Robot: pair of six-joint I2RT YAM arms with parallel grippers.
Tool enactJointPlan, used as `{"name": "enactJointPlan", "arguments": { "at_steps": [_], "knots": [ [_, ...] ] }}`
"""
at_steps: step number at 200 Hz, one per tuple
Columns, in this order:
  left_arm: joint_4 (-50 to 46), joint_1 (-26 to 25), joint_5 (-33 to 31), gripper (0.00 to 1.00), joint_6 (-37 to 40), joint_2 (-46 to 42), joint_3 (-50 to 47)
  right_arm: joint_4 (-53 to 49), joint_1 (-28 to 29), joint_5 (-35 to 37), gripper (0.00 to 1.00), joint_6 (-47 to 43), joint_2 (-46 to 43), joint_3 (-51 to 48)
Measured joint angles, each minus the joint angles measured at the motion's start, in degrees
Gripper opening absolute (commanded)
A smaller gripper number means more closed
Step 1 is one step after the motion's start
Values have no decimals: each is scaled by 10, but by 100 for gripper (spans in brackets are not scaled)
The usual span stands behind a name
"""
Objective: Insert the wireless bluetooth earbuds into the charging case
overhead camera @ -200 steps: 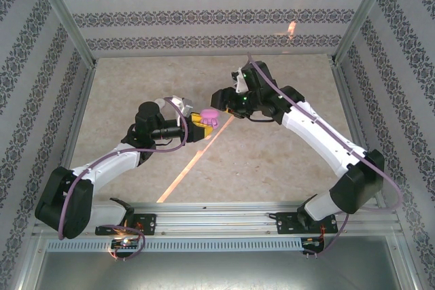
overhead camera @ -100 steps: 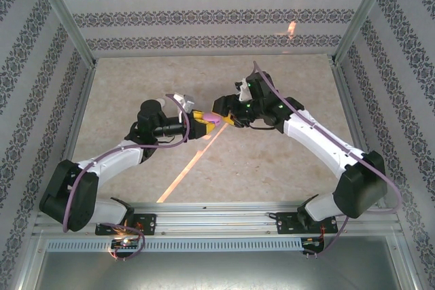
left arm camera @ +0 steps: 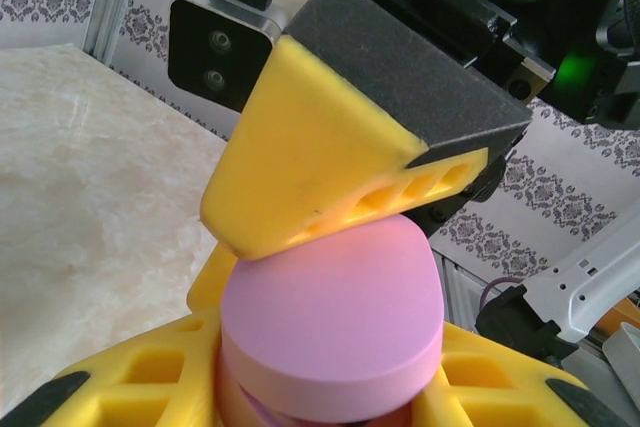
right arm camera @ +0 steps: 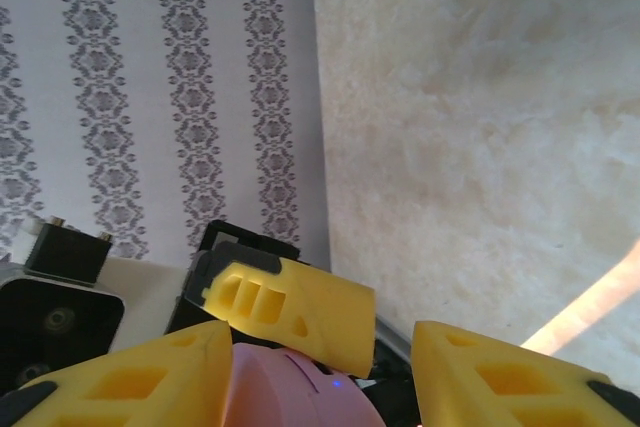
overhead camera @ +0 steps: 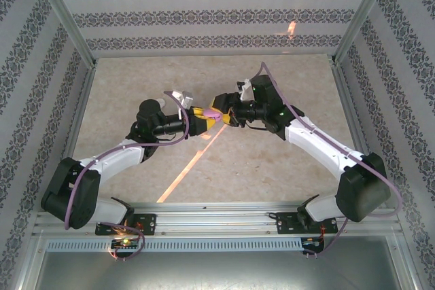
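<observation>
Two grippers meet: left gripper (overhead camera: 201,121) clamps the charging case (left arm camera: 335,297); right gripper (overhead camera: 223,116), at its three o'clock, stands part-open, one finger (left arm camera: 330,137) touching the case's top.

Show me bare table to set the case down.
Bare table: the near stretch along the front rail, and the far stretch by the back wall. Crowded mid-table, where left end effector and right end effector meet at the charging case.
</observation>
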Motion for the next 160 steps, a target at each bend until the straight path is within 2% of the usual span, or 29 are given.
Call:
{"name": "enactJointPlan", "arguments": {
  "at_steps": [42, 99, 160],
  "knots": [
    [-24, 0, -4, 26, 3, -5, 21, 39, -2, -7, 43, 37, -8, -7],
    [-110, -1, -14, 29, 35, -18, 55, 80, -3, -10, 46, 72, -11, -20],
    [-145, -2, -22, 38, 49, -30, 61, 115, -3, -14, 33, 108, -10, -35]
  ]
}}
